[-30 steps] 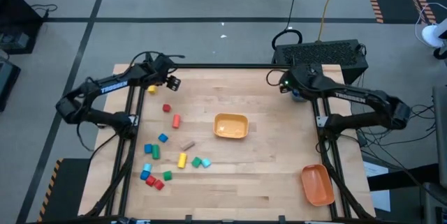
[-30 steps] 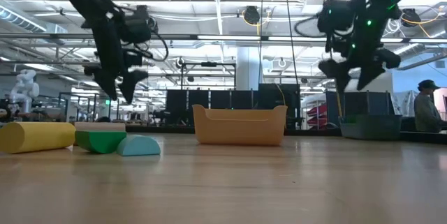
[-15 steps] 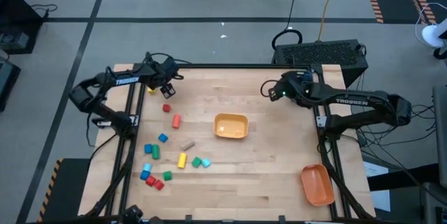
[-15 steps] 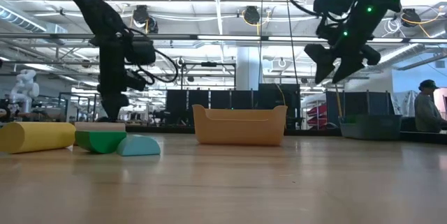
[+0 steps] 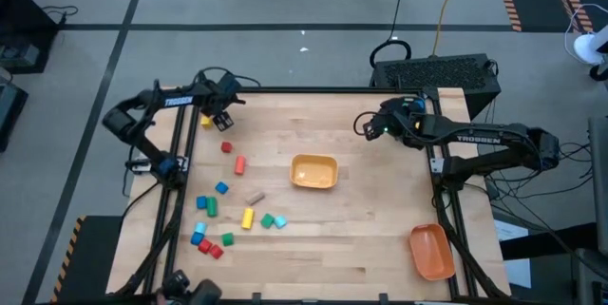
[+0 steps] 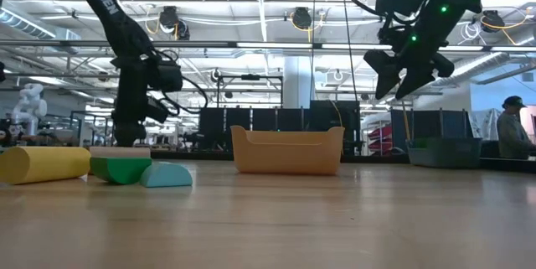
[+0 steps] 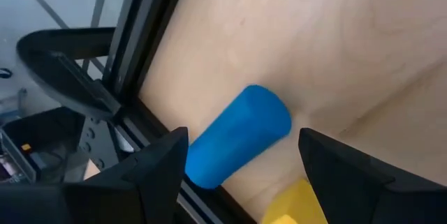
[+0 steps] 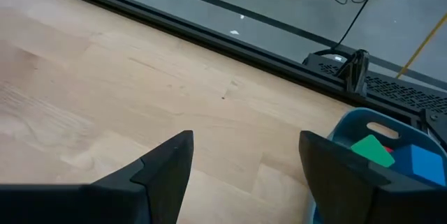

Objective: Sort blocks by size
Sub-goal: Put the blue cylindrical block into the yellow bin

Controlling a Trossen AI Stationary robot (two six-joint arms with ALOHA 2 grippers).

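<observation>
L pincer (image 7: 241, 161) now over round blue block (image 7: 241, 137)

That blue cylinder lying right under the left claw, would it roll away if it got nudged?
Probably. The blue cylinder lies on its side on the smooth table, so a sideways push would likely roll it. It looks solid and stiff, so the open left gripper straddling it should pinch it without squashing it.

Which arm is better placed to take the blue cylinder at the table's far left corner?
The left. Its open claw is low over the blue cylinder, fingers on either side. The right claw is open too, but hangs high across the table, near the teal bin.
</observation>
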